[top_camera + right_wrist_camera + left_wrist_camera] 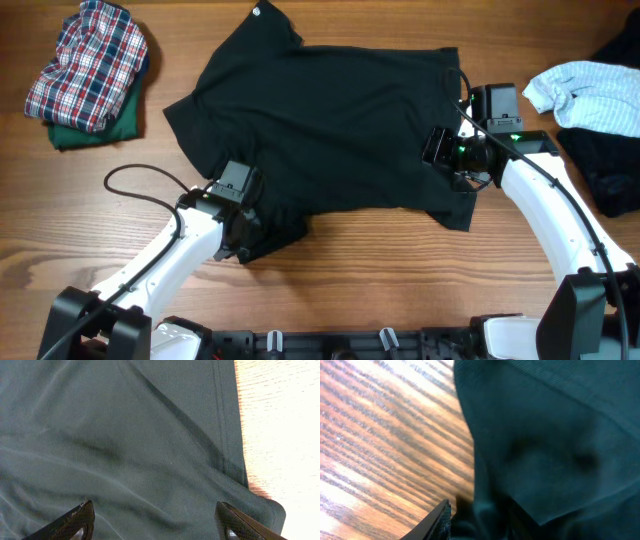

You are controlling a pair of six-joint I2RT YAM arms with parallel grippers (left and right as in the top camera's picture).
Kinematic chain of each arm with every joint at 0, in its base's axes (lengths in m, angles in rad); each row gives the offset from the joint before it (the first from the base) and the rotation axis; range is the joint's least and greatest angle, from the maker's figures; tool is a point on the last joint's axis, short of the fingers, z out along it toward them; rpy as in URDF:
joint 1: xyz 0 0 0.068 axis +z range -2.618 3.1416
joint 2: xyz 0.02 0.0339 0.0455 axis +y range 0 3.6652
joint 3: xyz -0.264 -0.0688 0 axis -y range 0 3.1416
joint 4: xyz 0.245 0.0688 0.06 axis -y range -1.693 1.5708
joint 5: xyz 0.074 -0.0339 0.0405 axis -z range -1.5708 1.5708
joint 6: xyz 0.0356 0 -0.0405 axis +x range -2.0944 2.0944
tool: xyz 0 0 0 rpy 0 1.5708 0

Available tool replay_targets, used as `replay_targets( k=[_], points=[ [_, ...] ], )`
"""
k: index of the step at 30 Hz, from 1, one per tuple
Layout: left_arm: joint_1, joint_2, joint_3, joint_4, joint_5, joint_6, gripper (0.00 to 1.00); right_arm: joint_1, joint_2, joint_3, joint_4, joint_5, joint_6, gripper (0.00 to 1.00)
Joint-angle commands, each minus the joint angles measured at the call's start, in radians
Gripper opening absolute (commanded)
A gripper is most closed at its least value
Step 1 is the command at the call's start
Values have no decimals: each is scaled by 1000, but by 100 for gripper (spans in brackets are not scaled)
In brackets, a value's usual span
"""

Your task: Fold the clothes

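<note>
The black T-shirt (pixel 330 120) lies spread across the middle of the wooden table (pixel 380 270). Its lower left corner is bunched up where my left gripper (pixel 245 222) sits. In the left wrist view one finger (pixel 439 519) presses against gathered dark cloth (pixel 545 450) and the other finger is hidden under it, and the left gripper (pixel 480 525) is still closing on the fabric. My right gripper (pixel 434 148) hovers over the shirt's right side near the hem. In the right wrist view that gripper (pixel 157 525) is open, with flat cloth (pixel 130 435) between its fingertips (pixel 80 520).
A plaid garment (pixel 90 55) sits on a folded green one (pixel 95 132) at the back left. A light blue garment (pixel 585 92) and a dark one (pixel 612 170) lie at the right edge. A black cable (pixel 140 178) loops beside the left arm.
</note>
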Motion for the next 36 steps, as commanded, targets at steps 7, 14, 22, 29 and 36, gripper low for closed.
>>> replay_targets(
  k=[7,14,22,29,36],
  points=[
    [1,-3,-8,27,-25,-10,4,-3,-18,-8,2,-19,-21,77],
    [1,-3,-8,65,-25,-8,4,-3,-18,-8,1,-19,-24,77],
    [25,-97,-4,-59,-25,-2,4,-3,-18,-8,2,-19,-44,78],
    [133,-349,-4,-170,-25,7,4,-3,-18,-8,4,-19,-44,78],
    [187,-436,-4,-187,-31,33,4,-3,-18,-8,5,-19,-44,78]
  ],
)
